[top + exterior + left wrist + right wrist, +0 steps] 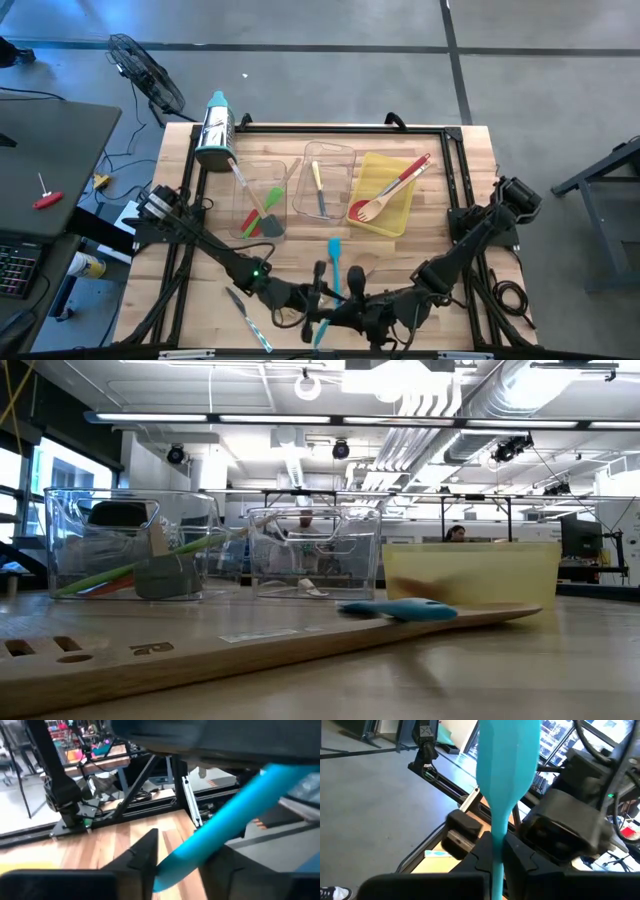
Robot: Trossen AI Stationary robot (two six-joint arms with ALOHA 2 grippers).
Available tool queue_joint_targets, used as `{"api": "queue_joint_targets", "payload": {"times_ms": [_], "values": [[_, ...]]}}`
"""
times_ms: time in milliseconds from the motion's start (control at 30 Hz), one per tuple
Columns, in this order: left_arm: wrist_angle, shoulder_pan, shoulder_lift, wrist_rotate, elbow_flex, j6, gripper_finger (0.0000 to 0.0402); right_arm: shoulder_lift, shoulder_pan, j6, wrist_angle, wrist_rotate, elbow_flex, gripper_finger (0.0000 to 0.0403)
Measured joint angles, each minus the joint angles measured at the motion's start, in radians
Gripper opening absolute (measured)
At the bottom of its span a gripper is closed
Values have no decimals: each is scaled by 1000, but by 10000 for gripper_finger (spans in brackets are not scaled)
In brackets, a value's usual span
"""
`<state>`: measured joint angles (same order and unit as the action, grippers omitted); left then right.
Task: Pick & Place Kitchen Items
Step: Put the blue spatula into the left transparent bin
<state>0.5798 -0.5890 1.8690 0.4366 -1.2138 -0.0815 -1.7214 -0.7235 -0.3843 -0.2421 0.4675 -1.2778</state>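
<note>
Teal silicone spatula [506,765] bottom centre of the high view, pinched in right gripper [496,857]; left gripper [172,865] clamping on too; looks like a mid-air handoff, probably for regripping.

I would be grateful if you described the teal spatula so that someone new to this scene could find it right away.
Start at the wooden table and its three bins, then move to the near edge, where both arms meet. There the teal spatula lies, its handle between the left pincer and the right pincer, which is shut on it. It is the teal utensil in the grippers, not the one on the table just beyond them; the knife nearby is slim and pale.
</note>
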Motion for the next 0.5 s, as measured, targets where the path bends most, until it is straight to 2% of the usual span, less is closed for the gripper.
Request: {"api": "queue_joint_targets", "payload": {"times_ms": [167,367,500], "values": [[-7,-5,0,-11,1,-17,45,3,0,26,6,18,0,19],[2,-2,1,-7,1,12,45,2,1,43,14,51,0,74],[3,-1,1,4,1,31,45,1,-24,35,17,125,0,112]]}}
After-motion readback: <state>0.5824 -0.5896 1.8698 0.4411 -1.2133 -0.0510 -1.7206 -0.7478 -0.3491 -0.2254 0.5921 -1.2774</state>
